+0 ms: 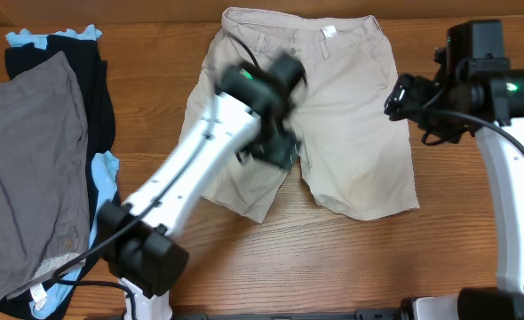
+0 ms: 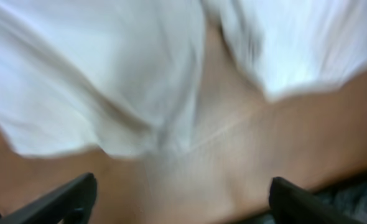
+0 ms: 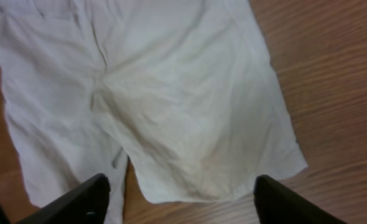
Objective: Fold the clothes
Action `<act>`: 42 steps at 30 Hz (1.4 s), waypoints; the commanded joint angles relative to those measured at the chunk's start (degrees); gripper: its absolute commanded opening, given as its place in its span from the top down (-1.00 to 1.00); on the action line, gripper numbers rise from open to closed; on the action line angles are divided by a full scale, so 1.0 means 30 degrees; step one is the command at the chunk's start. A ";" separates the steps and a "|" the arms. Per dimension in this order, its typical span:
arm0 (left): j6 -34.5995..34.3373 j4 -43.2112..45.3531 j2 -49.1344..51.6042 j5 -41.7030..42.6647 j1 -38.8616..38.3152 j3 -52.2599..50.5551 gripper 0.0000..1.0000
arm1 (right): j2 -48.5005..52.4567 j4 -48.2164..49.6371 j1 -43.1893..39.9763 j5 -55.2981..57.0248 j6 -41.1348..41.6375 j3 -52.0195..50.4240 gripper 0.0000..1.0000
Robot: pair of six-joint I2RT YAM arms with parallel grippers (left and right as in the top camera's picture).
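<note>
The beige shorts (image 1: 351, 116) lie flat on the wooden table, waistband at the far edge, legs toward me. My left gripper (image 1: 271, 147) hovers blurred over the crotch and left leg; its wrist view shows both leg hems (image 2: 109, 81) and bare wood between open, empty fingers (image 2: 180, 199). My right gripper (image 1: 395, 98) is at the shorts' right edge, above the cloth. Its wrist view shows the shorts (image 3: 171, 93) spread below open, empty fingers (image 3: 180, 199).
A pile of other clothes lies at the left: a grey garment (image 1: 27, 169) on top of black (image 1: 89, 80) and light-blue (image 1: 107, 173) ones. Bare wooden table (image 1: 333, 267) lies in front of the shorts.
</note>
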 commanded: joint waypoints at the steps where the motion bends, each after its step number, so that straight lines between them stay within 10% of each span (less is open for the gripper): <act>1: 0.0393 0.0525 -0.0015 -0.0801 0.1596 0.3162 -0.95 | 0.0605 0.0816 0.0015 -0.0226 0.1217 -0.1515 0.28; 3: 0.0401 0.1224 -0.0015 -0.0801 0.2324 0.4131 -0.99 | 0.0612 0.1770 0.0029 -0.0444 0.1719 -0.2616 0.84; 5: 0.0896 0.1909 -0.0015 -0.0801 0.2885 0.4495 -1.00 | 0.0612 0.2674 0.0036 -0.0962 0.1690 -0.3818 0.92; 21: 0.2397 0.4634 0.0182 -0.2703 0.4510 0.4291 -1.00 | 0.0831 0.9544 0.0029 -0.4029 0.1209 -1.3049 0.92; 42: 0.2769 0.6113 0.2113 -0.5916 0.4510 0.4262 -1.00 | 0.4787 1.1475 -0.0248 -0.3417 0.2841 -1.4090 0.92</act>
